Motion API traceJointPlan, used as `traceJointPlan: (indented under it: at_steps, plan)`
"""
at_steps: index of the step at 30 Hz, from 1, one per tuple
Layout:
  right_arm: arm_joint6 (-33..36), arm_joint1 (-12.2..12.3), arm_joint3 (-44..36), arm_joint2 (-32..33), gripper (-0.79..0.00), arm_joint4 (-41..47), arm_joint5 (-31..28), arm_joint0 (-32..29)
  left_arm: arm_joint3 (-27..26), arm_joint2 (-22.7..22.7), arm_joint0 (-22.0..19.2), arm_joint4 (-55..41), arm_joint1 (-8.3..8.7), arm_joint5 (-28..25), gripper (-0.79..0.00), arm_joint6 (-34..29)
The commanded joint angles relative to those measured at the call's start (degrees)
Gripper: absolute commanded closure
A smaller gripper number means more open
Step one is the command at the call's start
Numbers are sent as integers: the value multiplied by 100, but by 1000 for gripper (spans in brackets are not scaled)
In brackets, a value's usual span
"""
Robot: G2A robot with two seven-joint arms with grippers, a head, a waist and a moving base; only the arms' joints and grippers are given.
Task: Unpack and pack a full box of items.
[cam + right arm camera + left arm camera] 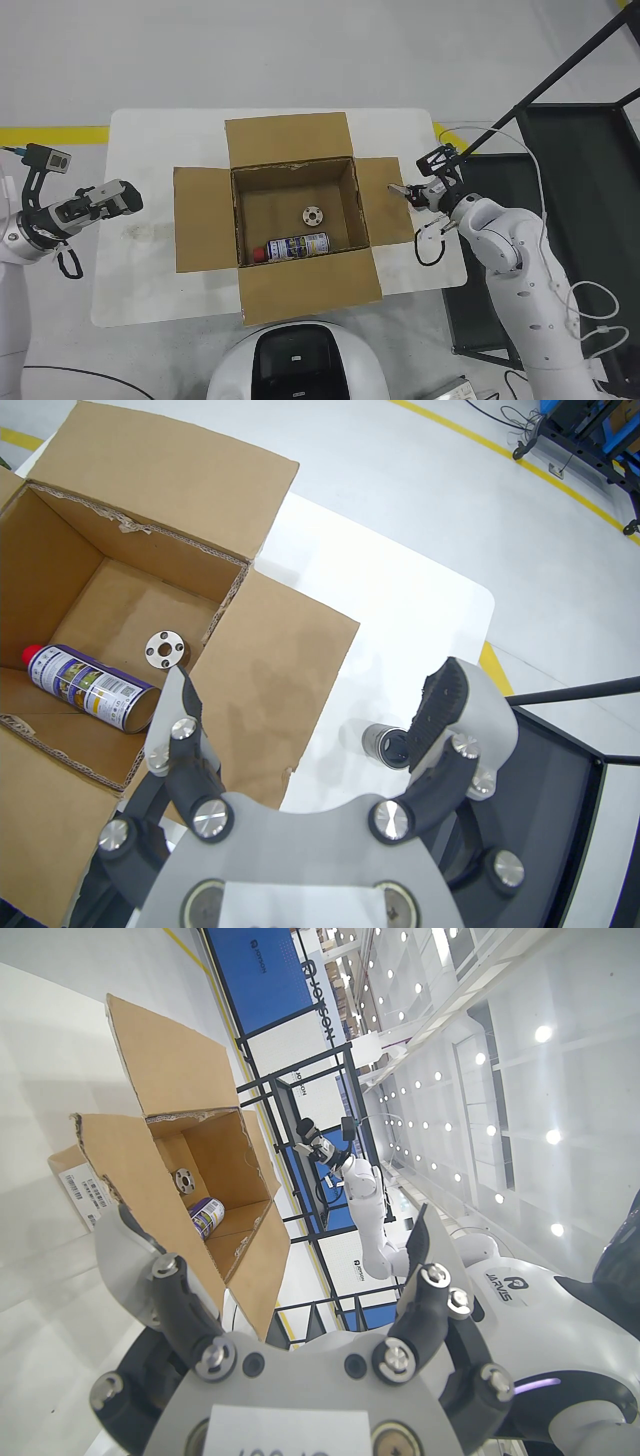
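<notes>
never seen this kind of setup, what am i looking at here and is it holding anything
A two-armed robot stands at a white table. The top view looks down from above its arms; the other two come from a camera on each wrist. On the table stands an open box holding a spray can on its side and a metal flange. A small metal cylinder lies on the table beside the box. The left gripper and right gripper are open, holding nothing.
</notes>
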Motion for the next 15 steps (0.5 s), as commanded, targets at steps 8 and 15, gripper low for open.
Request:
traceJointPlan:
  at_steps: [8,15]
  plan:
    - [638,94,1172,528,-785,466,-179,423,0,0,0,0,0,0,-785,0]
    - [723,109,2417,324,-785,437,-107,813,0,0,0,0,0,0,-785,0]
